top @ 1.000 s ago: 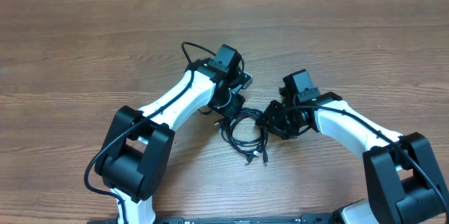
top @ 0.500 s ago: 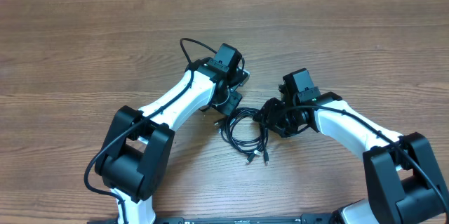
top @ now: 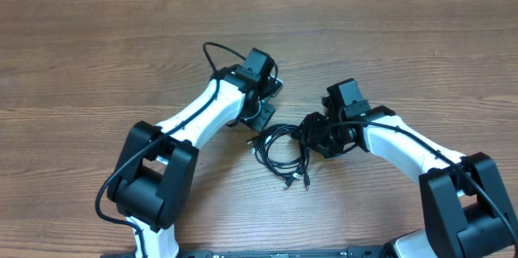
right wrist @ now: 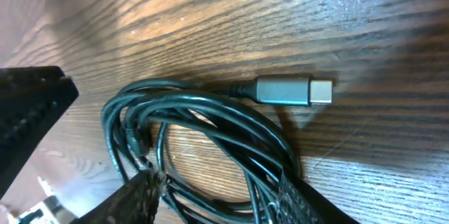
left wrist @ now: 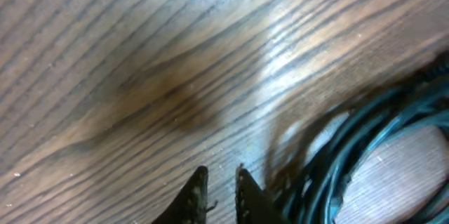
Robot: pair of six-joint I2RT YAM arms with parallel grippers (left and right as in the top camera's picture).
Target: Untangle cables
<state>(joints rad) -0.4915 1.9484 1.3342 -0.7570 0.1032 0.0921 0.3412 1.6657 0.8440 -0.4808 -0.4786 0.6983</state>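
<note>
The cables (top: 279, 151) are thin black cords in a loose coil on the wooden table between the two arms, with two plug ends (top: 296, 182) trailing toward the front. My left gripper (top: 261, 119) sits just up-left of the coil. In the left wrist view its tips (left wrist: 222, 173) are nearly together with nothing between them, and the cables (left wrist: 351, 161) lie to their right. My right gripper (top: 307, 135) is at the coil's right edge. In the right wrist view it (right wrist: 217, 192) stands open astride several strands of the cables (right wrist: 203, 122). A grey plug (right wrist: 295, 90) lies beyond.
The wooden table (top: 97, 64) stretches all round the arms. A thicker black wire (top: 212, 52) loops off the left arm. A black part of the left arm (right wrist: 28, 112) shows at the left edge of the right wrist view, close to the coil.
The left gripper has closed and drawn slightly up and left, away from the coil. The right gripper's jaws have widened over the coil's right side. The coil has barely shifted.
</note>
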